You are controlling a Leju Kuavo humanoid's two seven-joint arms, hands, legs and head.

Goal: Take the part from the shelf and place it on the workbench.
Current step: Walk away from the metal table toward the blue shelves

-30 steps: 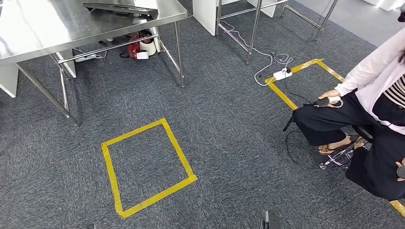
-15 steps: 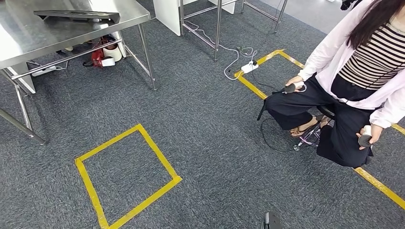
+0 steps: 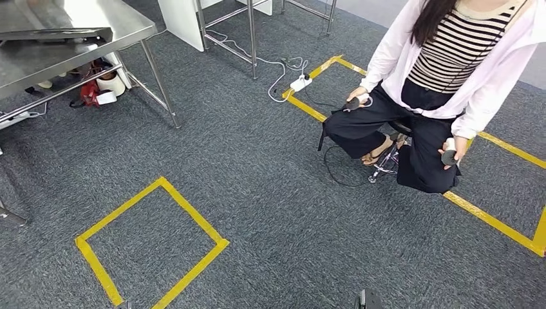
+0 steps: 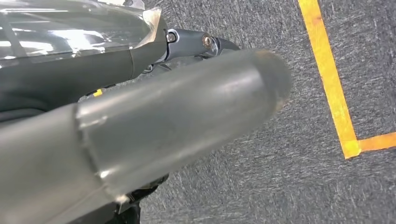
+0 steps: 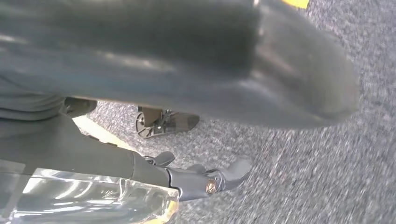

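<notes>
My left hand point(image 4: 154, 112) hangs over grey carpet, its thick thumb across the left wrist view and its dark fingers point(image 4: 196, 42) behind it, with nothing in them. My right hand point(image 5: 177, 70) also hangs low above the carpet, its fingers point(image 5: 219, 175) spread loosely and holding nothing. A steel workbench point(image 3: 129, 19) stands at the far left in the head view, with a flat dark tray point(image 3: 55, 33) on its top.
A person point(image 3: 451, 58) sits on a stool at the right, a small controller point(image 3: 353, 102) in each hand. A yellow tape square point(image 3: 193, 212) marks the carpet ahead. A power strip point(image 3: 299, 82) and cables lie near more table legs point(image 3: 251, 38).
The whole head view has shifted left as the camera turned right: the workbench slid toward the left edge and the seated person came further into the picture.
</notes>
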